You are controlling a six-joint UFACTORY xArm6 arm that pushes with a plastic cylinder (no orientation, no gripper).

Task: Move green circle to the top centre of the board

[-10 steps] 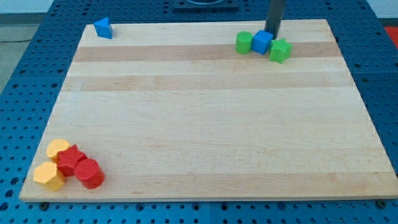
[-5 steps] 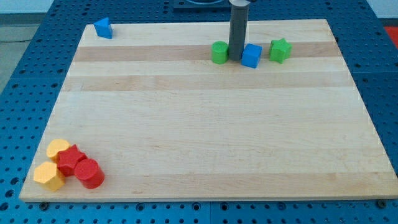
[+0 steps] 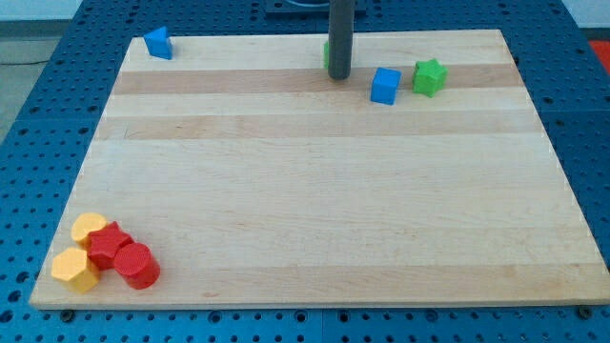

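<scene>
My tip (image 3: 339, 78) has no pincer to spread or press together, just the bare rod, and it sits at the board's (image 3: 305, 210) twelve o'clock edge. The green circle (image 3: 326, 54) is mostly hidden behind the rod, touching it at the tip's eleven o'clock. A blue cube (image 3: 385, 86) and green star (image 3: 430, 76) lie off at three o'clock

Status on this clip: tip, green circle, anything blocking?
My tip at top centre, against the green circle, mostly hidden behind the rod. Blue cube and green star sit right. Nothing blocking.
</scene>
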